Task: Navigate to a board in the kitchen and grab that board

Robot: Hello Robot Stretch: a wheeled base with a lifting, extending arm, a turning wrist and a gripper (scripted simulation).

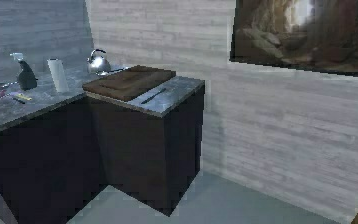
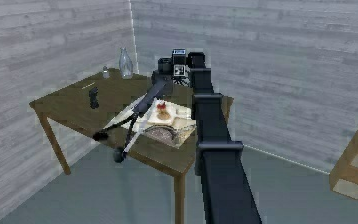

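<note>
**One board ahead, arm out to the side**

One brown board (image 1: 132, 82) lies flat on the grey-topped table (image 1: 183, 93), at about 10 o'clock from the forward view's centre. A kettle (image 1: 98, 62) stands at its 11 o'clock and a slim utensil (image 1: 152, 97) at its 4 o'clock. The board sits near the front edge, probably for easy cutting, which also favours a grasp. In the arm side view the arm (image 2: 217, 140) stretches over a wooden table (image 2: 65, 105) bearing a bottle (image 2: 125, 62). Whether the pincer (image 2: 122, 135) grasps anything cannot be told, since the tabletop lies behind it. The base likely must turn its arm side toward the board.
</note>
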